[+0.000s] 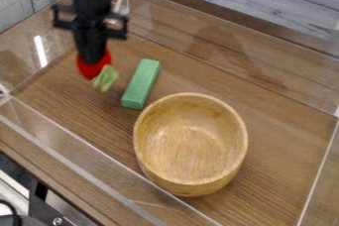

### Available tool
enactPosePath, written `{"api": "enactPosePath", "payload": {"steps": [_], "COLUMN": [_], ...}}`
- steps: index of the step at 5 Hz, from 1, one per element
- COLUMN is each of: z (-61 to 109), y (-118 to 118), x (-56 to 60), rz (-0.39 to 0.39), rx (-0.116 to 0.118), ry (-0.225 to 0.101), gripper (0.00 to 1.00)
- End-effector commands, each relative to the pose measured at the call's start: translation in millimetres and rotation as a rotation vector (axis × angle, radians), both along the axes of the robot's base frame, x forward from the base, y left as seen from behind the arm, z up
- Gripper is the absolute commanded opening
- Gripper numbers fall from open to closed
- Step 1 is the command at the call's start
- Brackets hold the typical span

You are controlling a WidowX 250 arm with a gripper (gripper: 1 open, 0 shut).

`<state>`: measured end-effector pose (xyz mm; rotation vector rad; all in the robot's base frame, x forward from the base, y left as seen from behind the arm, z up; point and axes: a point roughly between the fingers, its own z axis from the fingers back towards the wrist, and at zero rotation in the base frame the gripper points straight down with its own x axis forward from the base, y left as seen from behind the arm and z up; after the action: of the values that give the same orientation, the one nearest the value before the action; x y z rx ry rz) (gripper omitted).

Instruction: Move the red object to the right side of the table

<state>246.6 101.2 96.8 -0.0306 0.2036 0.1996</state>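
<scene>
We see the tool (91,63) pinched narrow on the red object (90,70), pointing nearly straight down. The red object hangs at the fingertips, lifted clear of the worktop (265,81), its light-green leaf (106,78) dangling. It sits just left of the green block (141,82); the wooden bowl (191,142) is farther right and nearer.

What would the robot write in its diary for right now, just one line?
gripper: shut on red object | red object: lifted off table, left of green block | wooden bowl: empty | step: carry right
</scene>
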Motion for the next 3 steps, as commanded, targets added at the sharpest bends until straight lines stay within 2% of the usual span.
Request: {"api": "enactPosePath", "payload": {"steps": [1, 3], "z": [28.4, 50.3], "y": [-30.1, -69.4], "x": [15.6, 28.0], "rz": [-0.088, -0.049], "rx": [-0.011, -0.042], "ry": [-0.079, -0.120], "gripper": [0.00, 0.00]}}
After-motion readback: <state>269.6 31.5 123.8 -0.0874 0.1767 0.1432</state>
